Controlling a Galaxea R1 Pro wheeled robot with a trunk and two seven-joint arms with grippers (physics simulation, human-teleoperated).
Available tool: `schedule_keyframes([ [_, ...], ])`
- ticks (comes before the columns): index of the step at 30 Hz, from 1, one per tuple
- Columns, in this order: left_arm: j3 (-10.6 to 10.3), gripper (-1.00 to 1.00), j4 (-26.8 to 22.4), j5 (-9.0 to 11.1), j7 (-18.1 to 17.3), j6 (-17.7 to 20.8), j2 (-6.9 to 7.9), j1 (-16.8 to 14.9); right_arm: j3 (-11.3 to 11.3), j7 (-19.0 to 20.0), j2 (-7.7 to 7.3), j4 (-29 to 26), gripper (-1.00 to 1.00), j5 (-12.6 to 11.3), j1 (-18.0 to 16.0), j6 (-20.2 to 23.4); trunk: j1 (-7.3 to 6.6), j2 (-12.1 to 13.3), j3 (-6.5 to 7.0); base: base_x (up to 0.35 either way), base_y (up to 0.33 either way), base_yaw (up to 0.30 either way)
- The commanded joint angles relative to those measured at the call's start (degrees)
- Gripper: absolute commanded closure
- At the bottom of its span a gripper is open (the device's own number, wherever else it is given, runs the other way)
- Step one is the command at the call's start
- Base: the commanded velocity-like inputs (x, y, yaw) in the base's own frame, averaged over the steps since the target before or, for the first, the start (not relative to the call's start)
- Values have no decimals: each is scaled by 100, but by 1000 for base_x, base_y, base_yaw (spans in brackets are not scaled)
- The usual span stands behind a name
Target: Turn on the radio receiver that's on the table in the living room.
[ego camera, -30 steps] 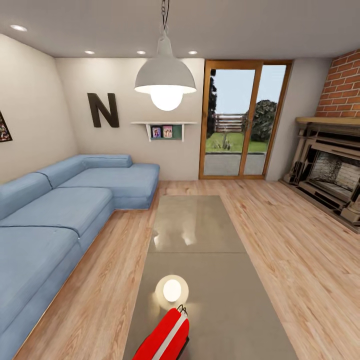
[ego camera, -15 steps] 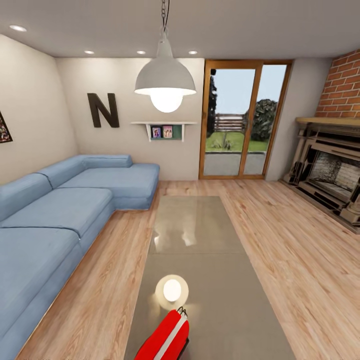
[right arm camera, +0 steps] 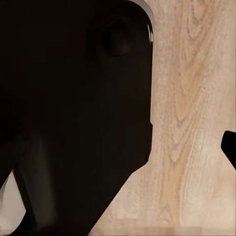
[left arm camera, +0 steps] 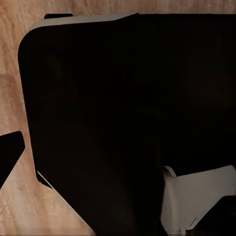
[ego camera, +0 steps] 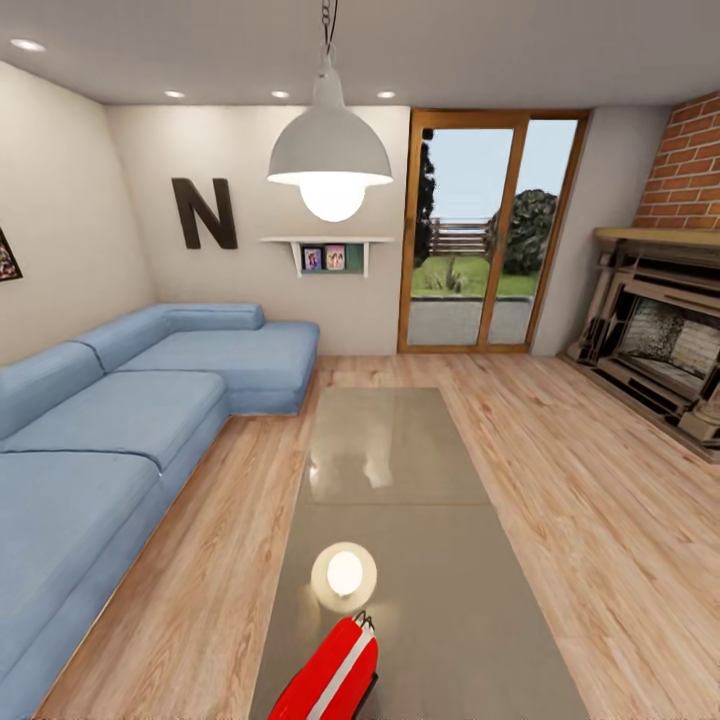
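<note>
- The head camera has tipped slightly: the far wall, the big "N" (ego camera: 205,213) and the glass door (ego camera: 487,232) sit a little differently in the picture.
- The radio receiver (ego camera: 330,672) on the table (ego camera: 440,600) lies a touch higher at the near edge.
- Nothing itself has moved.

Radio receiver (ego camera: 332,675) cut off by head view's near edge; dial not visible. Sofa (ego camera: 90,440) runs off left edge, fireplace (ego camera: 665,340) off right. Shelf photos (ego camera: 324,259) too small to read. Both wrist views: dark robot bodywork blocks most of the floor (right arm camera: 196,123); gripper states can't tell.
</note>
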Motion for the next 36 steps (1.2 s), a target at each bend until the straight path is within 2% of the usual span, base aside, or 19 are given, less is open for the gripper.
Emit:
schedule_keyframes([
  [1,0,-100,0,5,3,0,0,3,0,0,0,0,-100,0,0,-1,-1,1,-9,0,0,0],
  [36,27,-100,0,36,7,0,18,1,8,0,0,0,-100,0,0,-3,-1,1,-329,0,0,0],
])
